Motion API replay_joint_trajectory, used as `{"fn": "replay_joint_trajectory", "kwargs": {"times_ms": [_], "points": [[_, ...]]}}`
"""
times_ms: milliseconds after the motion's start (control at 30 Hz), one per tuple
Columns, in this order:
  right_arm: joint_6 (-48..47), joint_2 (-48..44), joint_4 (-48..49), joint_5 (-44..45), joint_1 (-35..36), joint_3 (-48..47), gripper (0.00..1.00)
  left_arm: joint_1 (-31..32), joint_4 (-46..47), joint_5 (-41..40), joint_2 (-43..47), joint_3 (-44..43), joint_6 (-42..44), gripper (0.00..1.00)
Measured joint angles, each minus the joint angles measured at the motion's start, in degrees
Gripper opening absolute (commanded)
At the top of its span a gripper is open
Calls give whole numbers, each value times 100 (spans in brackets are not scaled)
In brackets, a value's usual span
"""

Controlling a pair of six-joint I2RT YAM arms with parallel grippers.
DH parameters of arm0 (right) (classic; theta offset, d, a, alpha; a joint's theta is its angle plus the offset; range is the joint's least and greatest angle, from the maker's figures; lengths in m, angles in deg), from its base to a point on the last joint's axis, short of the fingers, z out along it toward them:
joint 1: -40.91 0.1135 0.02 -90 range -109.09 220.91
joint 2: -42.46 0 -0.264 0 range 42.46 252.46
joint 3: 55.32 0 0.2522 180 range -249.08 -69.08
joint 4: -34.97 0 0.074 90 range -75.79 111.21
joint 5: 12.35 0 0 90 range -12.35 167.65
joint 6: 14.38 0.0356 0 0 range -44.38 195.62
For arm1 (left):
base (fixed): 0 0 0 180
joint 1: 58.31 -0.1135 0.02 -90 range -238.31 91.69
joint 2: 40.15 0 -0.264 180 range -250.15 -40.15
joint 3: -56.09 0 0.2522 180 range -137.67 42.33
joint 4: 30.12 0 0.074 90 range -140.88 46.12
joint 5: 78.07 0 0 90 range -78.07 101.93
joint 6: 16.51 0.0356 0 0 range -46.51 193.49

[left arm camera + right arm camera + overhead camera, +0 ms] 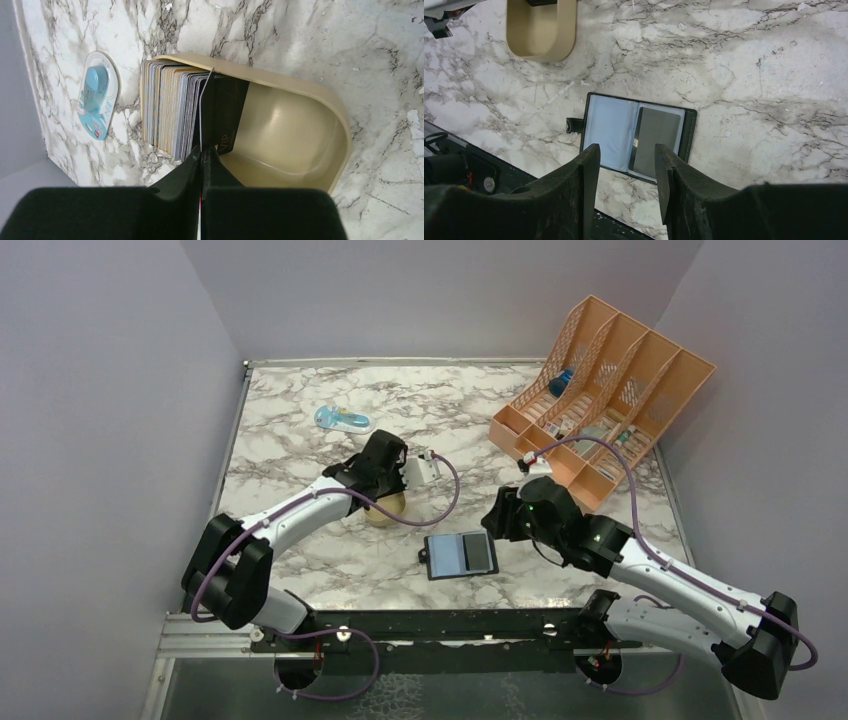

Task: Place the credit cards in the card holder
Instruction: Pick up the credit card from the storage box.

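Observation:
Several credit cards (167, 110) stand on edge, packed at one end of an open gold tin (300, 135). My left gripper (202, 152) reaches into the tin and is shut on one thin card (202, 112), seen edge-on beside a black card marked VIP (227, 110). From above, the left gripper (385, 490) hangs over the tin (386, 510). The black card holder (611, 132) lies open and flat, and a grey card (656, 140) rests on its right face. My right gripper (627, 150) is open and empty well above the table, by the holder's back right corner. The card holder (448, 556) lies between the arms.
An orange slotted desk organizer (610, 390) with small items stands at the back right. A blue item in a clear blister pack (343, 420) lies at the back, left of centre. Grey walls close in the marble table (300, 570) on both sides.

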Motion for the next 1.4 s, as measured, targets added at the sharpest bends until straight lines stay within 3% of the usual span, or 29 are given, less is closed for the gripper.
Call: {"fn": "replay_joint_trajectory", "kwargs": {"times_ms": [267, 500, 700, 1000, 1400], "points": [[33, -9, 33, -236, 0, 0, 45, 15, -533, 203, -17, -581, -776, 0], [210, -101, 328, -577, 0, 90, 45, 15, -627, 520, 890, -588, -1784, 0], [470, -103, 820, -988, 0, 166, 45, 15, -577, 1270, 1567, -581, -3036, 0], [1036, -70, 2114, -1690, 0, 503, 40, 15, -107, 2660, 2157, -435, -4846, 0], [1438, -87, 3545, -1897, 0, 798, 42, 15, 1488, 4330, 2400, 485, -7077, 0]]}}
